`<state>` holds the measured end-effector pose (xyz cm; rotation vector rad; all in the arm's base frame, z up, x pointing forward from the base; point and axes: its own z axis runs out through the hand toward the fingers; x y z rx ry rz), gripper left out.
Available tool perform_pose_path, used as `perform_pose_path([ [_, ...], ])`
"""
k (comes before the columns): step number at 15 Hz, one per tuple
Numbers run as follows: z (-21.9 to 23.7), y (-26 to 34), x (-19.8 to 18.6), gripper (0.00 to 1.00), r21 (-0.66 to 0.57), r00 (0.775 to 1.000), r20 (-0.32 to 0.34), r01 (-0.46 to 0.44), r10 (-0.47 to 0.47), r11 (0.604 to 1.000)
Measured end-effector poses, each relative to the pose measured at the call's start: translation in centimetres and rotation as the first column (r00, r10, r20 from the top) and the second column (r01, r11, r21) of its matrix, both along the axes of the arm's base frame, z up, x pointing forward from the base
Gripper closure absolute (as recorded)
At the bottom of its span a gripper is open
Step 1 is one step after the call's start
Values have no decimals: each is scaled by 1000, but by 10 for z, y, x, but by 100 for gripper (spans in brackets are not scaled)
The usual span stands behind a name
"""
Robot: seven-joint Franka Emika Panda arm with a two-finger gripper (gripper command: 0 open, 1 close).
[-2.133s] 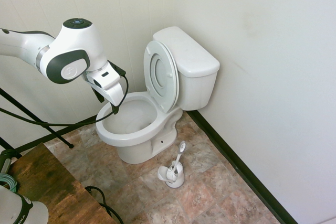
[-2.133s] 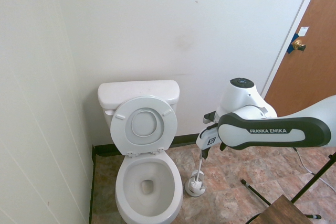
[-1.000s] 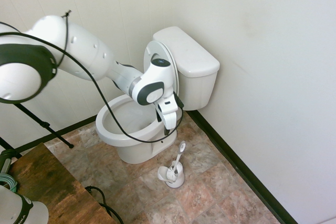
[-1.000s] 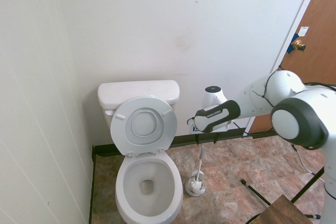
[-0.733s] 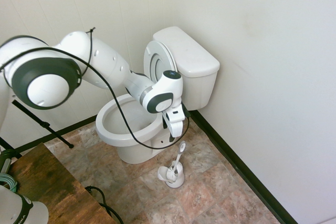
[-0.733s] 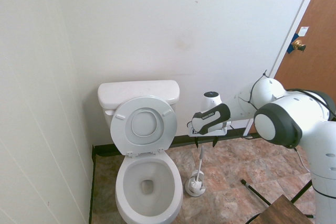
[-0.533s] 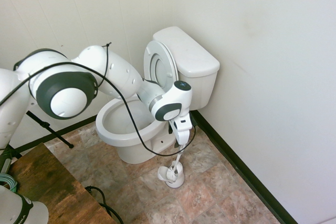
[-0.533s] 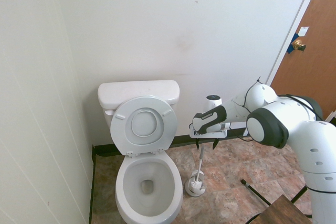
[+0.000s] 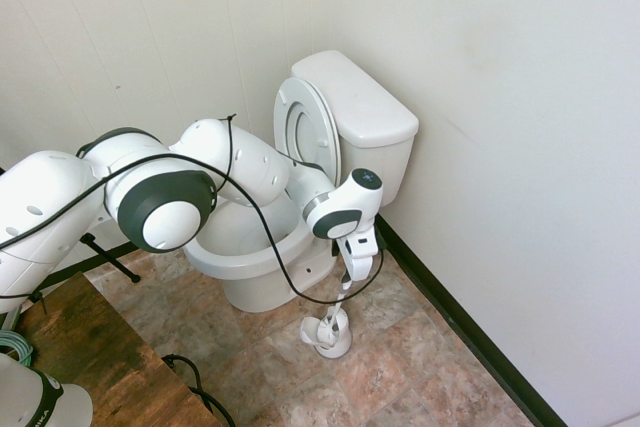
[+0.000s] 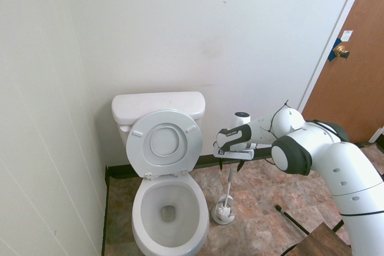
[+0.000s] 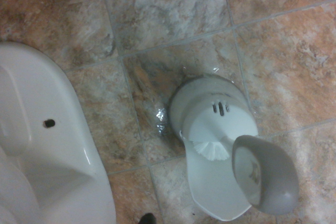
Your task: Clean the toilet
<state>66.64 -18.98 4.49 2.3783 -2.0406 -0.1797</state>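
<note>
**Gripper over the brush handle, toilet off to the side**

Gripper (image 10: 230, 166) points straight down, and I read its jaws as spread, with nothing between them. From the second exterior view, one dark finger (image 10: 221, 164) hangs on each side of the brush handle (image 10: 228, 183), near its upper end. I cannot confirm contact from either exterior view.

Directly beneath the gripper stands the brush holder (image 9: 328, 332) on the tiled floor (image 9: 410, 357). The handle's long axis runs up from the holder, leaning slightly, and nearly in line with the gripper's own pointing direction. In the wrist view, the handle's rounded grey end (image 11: 264, 174) sits close below the camera, over the holder (image 11: 212, 124).

I see the toilet (image 10: 165, 196) to one side of the gripper, apart from it, seat and lid raised, bowl open. Its pedestal (image 11: 47, 150) stands beside the holder, not touching.

My judgement: the jaws need to bracket the handle squarely before closing.
</note>
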Motion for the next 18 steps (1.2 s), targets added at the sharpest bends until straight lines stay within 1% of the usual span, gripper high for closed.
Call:
perform_pose_path([
  [5,-17,-10,-6,0,13,1000,-10,8,-8,1000],
  [9,-30,-8,0,0,19,1000,-11,6,-6,1000],
  [10,-33,-9,2,100,23,1000,-14,7,-7,1000],
  [18,-44,-16,14,100,41,1000,-20,12,-11,999],
])
